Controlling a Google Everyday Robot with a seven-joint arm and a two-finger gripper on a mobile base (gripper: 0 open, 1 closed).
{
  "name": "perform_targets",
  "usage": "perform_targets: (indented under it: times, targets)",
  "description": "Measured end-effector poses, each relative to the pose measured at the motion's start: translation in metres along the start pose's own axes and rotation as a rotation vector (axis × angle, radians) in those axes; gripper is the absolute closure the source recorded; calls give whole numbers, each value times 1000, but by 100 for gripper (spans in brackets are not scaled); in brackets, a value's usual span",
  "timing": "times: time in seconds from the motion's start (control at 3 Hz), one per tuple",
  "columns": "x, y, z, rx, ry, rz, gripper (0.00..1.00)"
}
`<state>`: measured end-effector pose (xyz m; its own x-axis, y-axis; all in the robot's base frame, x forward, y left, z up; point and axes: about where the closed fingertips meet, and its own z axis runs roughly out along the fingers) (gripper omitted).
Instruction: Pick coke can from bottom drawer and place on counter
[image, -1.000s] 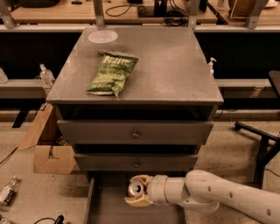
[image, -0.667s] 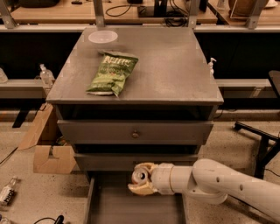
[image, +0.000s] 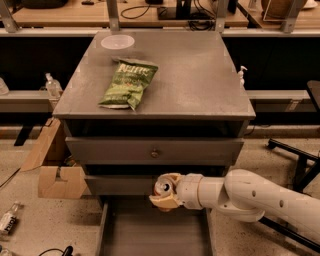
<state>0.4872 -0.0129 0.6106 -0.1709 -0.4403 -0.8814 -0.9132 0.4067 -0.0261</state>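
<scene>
now jaws hold coke can (image: 163, 188) (silver top) above bottom drawer (image: 155, 236).

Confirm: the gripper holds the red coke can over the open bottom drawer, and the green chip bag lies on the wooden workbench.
No: in the camera view the green chip bag lies on the flat grey metal counter. The gripper does hold the red coke can over the grey bottom drawer.

The pincer (image: 164, 191) grips the coke can (image: 163, 187) above the bottom drawer (image: 152, 232).
</scene>
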Motion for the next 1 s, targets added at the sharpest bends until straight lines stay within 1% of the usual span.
perform_targets:
  times: [0.33, 0.67, 1.0]
  targets:
    - [-24, -1, -15, 17, 4, -1, 100]
    - [-89, -11, -68, 75, -17, 31, 100]
    - [-154, -24, -125, 158, -29, 60, 100]
